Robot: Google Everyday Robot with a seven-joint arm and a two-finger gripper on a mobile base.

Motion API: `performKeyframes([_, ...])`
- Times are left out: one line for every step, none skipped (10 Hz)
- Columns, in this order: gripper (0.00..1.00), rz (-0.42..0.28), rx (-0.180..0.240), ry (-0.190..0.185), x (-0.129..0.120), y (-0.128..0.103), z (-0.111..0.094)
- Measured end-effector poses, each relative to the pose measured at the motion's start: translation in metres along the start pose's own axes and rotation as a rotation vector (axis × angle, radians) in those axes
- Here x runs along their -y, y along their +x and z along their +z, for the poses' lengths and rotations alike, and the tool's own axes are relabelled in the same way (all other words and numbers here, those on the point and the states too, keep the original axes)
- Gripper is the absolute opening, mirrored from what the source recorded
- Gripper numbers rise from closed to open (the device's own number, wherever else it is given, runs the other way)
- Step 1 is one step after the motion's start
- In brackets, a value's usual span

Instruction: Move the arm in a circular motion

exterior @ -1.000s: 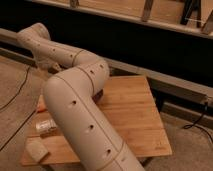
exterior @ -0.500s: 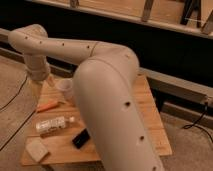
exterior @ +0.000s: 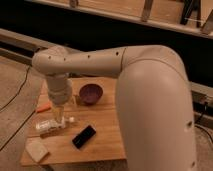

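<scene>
Nearest us, the arm has swung its elbow rightward, uncovering a purple bowl; we judge the circle well underway. Its gripper hangs high over a bottle on the wooden table; wide or narrow, we cannot tell. Behind run a rail and a dark wall.

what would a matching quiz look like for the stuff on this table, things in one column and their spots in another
Things:
1. purple bowl
2. black slab
3. orange item
4. pale block

Spots:
A. picture-left edge of the table
B. near left corner
C. far side, beside the wrist of the arm
D. near side, right of the clear bottle

Pairs: 1-C, 2-D, 3-A, 4-B

The tool hangs at the arm's end, high above the clear bottle.
</scene>
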Motion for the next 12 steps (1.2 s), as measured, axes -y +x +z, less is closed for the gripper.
performKeyframes([0.65,0.050,-0.002,-0.010,0.005,0.014,0.004])
performKeyframes([0.65,0.129,0.001,-0.016,0.013,0.036,0.006])
performKeyframes([0.65,0.232,0.014,-0.006,0.027,0.063,0.007])
performKeyframes([0.65,0.298,0.028,0.010,0.038,0.079,0.008])
performKeyframes([0.65,0.359,0.048,0.030,0.051,0.091,0.007])
performKeyframes([0.65,0.476,0.097,0.068,0.080,0.109,0.004])
performKeyframes([0.65,0.574,0.151,0.103,0.108,0.121,-0.002])
performKeyframes([0.65,0.663,0.194,0.136,0.136,0.134,-0.009])
performKeyframes([0.65,0.771,0.268,0.182,0.177,0.144,-0.023])
performKeyframes([0.65,0.821,0.308,0.207,0.200,0.145,-0.034])
performKeyframes([0.65,0.877,0.350,0.241,0.229,0.146,-0.050])
performKeyframes([0.65,0.905,0.375,0.264,0.247,0.141,-0.063])
